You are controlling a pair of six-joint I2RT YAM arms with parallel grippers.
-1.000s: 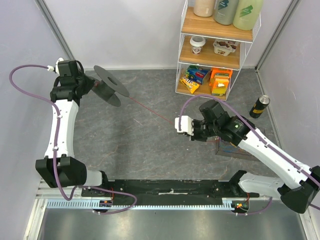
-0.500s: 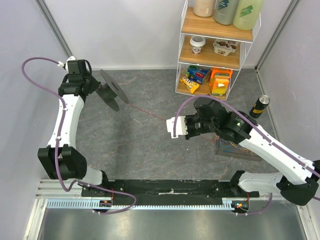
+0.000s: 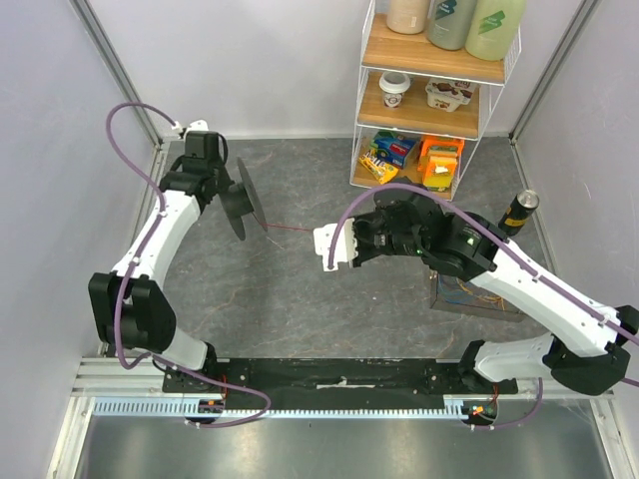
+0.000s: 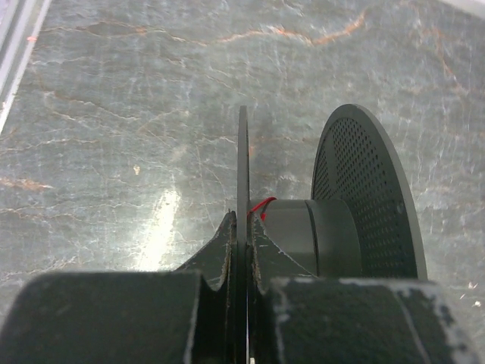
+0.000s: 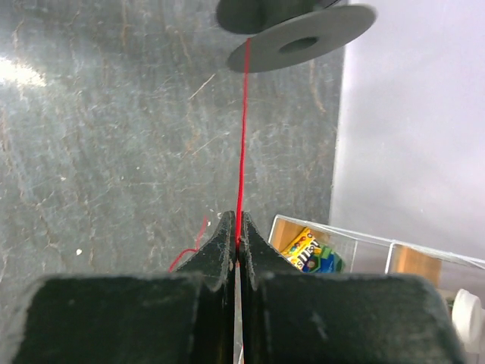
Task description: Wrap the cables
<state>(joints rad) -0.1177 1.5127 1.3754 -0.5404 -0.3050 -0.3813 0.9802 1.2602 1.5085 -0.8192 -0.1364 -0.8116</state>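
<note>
My left gripper (image 3: 232, 192) is shut on one flange of the dark grey spool (image 3: 246, 198), held above the floor at the left; in the left wrist view (image 4: 244, 227) its jaws pinch the thin flange (image 4: 242, 174) edge-on, beside the hub (image 4: 307, 235) with a bit of red cable on it. A thin red cable (image 3: 290, 229) runs taut from the spool to my right gripper (image 3: 329, 246), which is shut on it. In the right wrist view the cable (image 5: 242, 129) goes straight from the gripper (image 5: 237, 241) to the spool (image 5: 295, 30). More cables (image 3: 467, 291) lie in a box on the right.
A wire shelf (image 3: 431, 90) with snack packs, cups and bottles stands at the back right. A dark can (image 3: 518, 212) stands by the right wall. A low box (image 3: 469, 297) sits under my right arm. Grey walls close in left and right.
My left arm has swung the spool rightward and turned it edge-on to the top camera. My right gripper has moved left toward the spool, so the red cable span is shorter.
</note>
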